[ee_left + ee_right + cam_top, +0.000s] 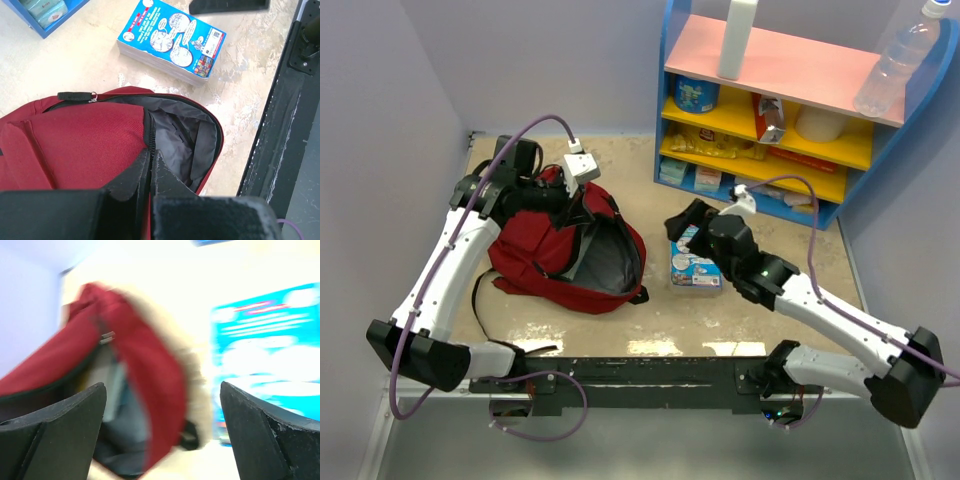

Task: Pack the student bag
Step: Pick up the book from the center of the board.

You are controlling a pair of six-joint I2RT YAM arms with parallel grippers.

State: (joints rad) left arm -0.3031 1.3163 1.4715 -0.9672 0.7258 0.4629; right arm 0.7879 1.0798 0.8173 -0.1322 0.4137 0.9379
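Your left gripper (150, 159) is clenched on the zip edge of the red bag (545, 250), which lies on the left half of the table (770, 305) with its mouth gaping toward the right. Just right of that mouth a blue book (696, 262) lies flat, long axis running near to far. Your right gripper (162, 390) hangs over it, jaws wide and empty, so it is the nearer arm for the pick-up.

Blue shelf (800, 58), clear bottle (895, 65), white bottle (738, 35)
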